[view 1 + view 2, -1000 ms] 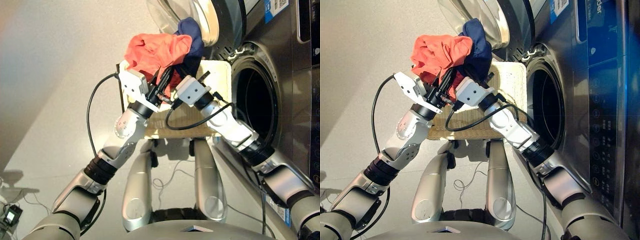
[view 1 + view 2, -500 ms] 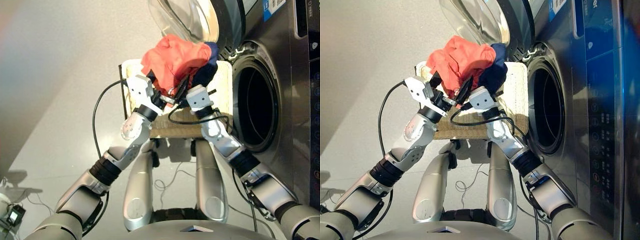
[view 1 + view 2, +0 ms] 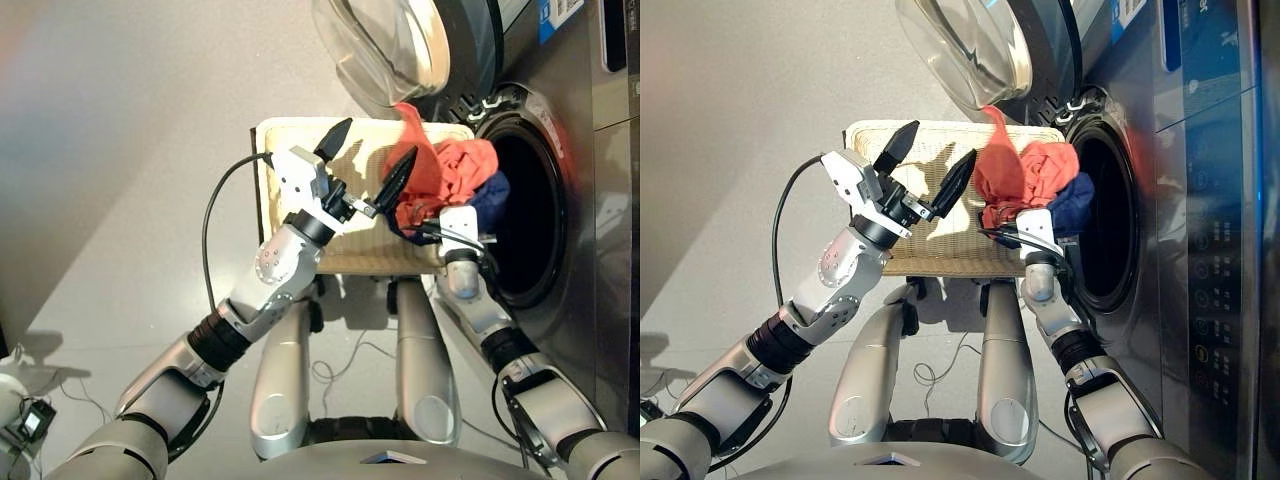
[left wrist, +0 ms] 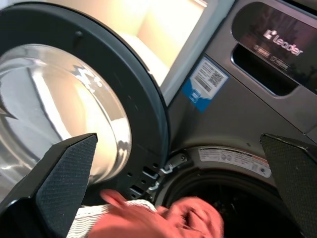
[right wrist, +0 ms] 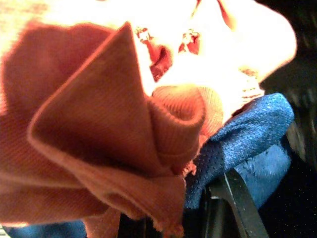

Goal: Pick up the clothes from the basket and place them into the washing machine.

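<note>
Since a second ago our left gripper [image 3: 366, 158] let go, fingers wide; right gripper [image 3: 1032, 222] clamps coral-red and navy-blue soft garments [image 3: 452, 175] at the dark front-loader's round porthole [image 3: 528, 225], three o'clock. We should push deeper before releasing.

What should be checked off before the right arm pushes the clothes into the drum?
1. Washer door swung open: ok.
2. Porthole free of obstruction: ok.
3. Red garment and navy garment bunched at the right gripper, at the porthole's mouth: ok.
4. Right gripper's hold on the bundle: cannot tell, cloth hides it.
5. Left gripper open, empty, over the basket: ok.
6. Black garment accounted for: cannot tell, not seen.
</note>
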Available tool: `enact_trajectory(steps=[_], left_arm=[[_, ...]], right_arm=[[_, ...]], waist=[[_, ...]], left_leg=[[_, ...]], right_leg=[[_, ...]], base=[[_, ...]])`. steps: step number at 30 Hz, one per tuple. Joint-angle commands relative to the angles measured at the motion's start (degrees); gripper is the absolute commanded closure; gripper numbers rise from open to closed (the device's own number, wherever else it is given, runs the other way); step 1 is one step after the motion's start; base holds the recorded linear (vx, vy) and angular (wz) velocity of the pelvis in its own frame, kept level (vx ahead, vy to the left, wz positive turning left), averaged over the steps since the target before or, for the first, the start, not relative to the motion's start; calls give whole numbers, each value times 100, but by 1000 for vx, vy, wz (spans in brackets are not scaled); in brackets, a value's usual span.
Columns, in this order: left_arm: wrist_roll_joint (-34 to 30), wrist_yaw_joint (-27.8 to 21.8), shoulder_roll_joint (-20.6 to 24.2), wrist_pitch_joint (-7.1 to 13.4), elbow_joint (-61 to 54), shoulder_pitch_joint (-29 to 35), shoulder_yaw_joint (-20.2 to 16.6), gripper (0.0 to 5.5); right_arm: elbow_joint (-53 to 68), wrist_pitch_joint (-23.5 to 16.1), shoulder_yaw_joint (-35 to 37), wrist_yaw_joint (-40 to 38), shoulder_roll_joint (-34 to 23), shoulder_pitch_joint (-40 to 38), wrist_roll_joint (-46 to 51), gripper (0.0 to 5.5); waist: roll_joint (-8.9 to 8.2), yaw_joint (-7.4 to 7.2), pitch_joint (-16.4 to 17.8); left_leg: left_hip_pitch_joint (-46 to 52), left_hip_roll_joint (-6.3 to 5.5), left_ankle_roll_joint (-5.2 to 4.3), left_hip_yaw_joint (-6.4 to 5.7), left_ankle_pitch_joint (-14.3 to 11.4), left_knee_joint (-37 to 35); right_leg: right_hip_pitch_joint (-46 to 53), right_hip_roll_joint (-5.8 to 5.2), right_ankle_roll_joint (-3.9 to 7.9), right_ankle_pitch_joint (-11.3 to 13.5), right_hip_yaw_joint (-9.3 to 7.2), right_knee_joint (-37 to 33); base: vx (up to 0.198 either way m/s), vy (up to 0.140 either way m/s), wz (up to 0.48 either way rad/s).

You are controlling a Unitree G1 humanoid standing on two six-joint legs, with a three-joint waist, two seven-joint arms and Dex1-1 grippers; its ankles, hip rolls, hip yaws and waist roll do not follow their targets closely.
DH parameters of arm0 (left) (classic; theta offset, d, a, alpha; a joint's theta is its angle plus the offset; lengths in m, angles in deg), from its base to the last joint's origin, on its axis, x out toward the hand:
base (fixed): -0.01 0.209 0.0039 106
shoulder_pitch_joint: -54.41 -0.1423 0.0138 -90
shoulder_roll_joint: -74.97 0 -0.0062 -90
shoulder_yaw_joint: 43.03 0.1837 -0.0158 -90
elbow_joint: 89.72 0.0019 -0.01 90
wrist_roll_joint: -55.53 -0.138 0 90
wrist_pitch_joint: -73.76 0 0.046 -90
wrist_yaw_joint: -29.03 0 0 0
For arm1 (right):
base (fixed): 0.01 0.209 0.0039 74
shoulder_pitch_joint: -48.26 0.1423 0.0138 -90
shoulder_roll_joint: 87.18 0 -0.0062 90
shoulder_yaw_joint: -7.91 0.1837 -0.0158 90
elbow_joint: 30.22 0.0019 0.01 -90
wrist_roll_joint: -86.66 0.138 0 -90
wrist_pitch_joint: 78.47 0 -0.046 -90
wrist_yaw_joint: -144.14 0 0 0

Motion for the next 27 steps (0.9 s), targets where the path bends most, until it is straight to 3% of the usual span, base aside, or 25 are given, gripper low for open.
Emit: enact_trajectory(steps=[1,7,16,23,27], left_arm=[[-285,87,28,463,-874,181,-85,0],[-204,180,-53,461,-854,246,-53,0],[61,186,-172,418,-831,195,44,0],[-17,266,-159,398,-932,149,18,0],[-67,301,-119,373,-962,105,-36,0]], right_arm=[[155,-613,424,-387,74,41,652,550],[-474,-746,1162,-751,-170,429,1368,550],[-1308,-911,2115,-1385,-1530,1572,2254,550],[-1581,-890,2181,-1389,-2355,2018,2565,550],[-1600,-895,2249,-1415,-2685,2119,2712,550]], waist=[[164,-86,-91],[226,-33,-91],[470,147,-91],[574,225,-91],[606,195,-91]], left_leg=[[-280,172,-252,-252,-503,883],[-507,167,-252,-308,-598,1088],[-1298,138,-259,-365,-756,1649],[-2034,265,-284,-309,-872,2181],[-2298,307,-293,-286,-917,2349]], right_leg=[[337,-155,568,75,293,-337],[133,-143,548,-64,301,-102],[-670,-99,486,-241,400,461],[-1431,-70,455,-326,457,930],[-1752,-50,447,-350,509,1111]], base=[[0,0,0],[0,0,0],[0,0,0],[0,0,0],[0,0,0]])
